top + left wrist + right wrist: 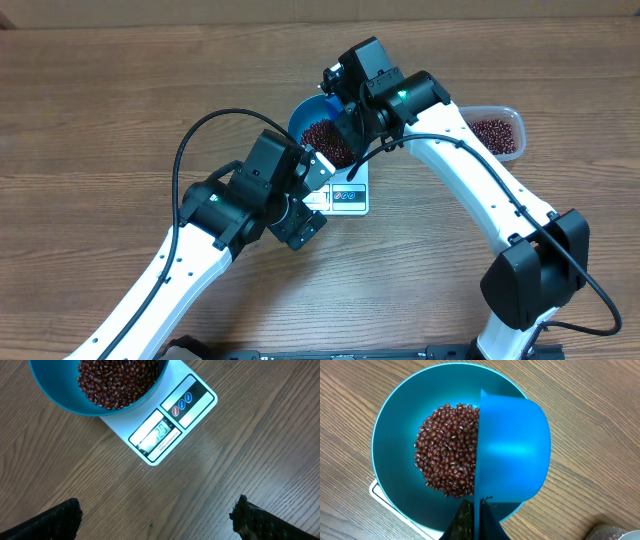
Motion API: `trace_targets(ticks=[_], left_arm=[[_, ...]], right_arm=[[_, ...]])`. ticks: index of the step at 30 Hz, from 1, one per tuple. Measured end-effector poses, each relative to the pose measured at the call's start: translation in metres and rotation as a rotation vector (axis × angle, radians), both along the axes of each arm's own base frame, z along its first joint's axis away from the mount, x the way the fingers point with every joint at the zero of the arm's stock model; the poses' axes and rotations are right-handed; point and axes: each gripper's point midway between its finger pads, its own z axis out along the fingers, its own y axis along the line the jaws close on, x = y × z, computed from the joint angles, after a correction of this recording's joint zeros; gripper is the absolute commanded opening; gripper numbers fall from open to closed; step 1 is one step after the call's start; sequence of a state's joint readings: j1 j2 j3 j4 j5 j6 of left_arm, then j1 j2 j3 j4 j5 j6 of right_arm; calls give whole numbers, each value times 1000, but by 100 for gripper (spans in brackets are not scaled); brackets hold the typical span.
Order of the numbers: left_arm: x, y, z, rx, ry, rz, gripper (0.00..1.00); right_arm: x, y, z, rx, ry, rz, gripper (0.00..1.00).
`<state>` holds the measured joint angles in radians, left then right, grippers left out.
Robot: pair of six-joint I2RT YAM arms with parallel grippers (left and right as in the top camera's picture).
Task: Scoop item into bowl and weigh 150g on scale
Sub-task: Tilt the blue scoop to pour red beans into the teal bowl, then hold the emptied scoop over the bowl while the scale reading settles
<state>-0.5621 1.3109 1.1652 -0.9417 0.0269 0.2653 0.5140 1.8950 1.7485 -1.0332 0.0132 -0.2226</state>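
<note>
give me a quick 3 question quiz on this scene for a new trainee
1. True or false: the bowl stands on the scale.
2. The right gripper is shut on: A the bowl's rim, B the handle of the scoop, C nothing.
3. Fill in: the left gripper hangs over bare table with its jaws ____.
Key: 1 true; 2 B; 3 open.
</note>
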Motion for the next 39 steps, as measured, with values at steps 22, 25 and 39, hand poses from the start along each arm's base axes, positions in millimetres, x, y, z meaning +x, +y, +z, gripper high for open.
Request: trace_targets(ticks=[22,25,39], left_arm=[[0,0,0,0,0,0,99],[0,0,0,0,0,0,99],[0,0,0,0,0,0,100]], right_arm=[[2,-4,0,-25,-15,3,4],[3,-6,0,-40,-22,1,4],[5,-8,0,-58,-33,13,4]])
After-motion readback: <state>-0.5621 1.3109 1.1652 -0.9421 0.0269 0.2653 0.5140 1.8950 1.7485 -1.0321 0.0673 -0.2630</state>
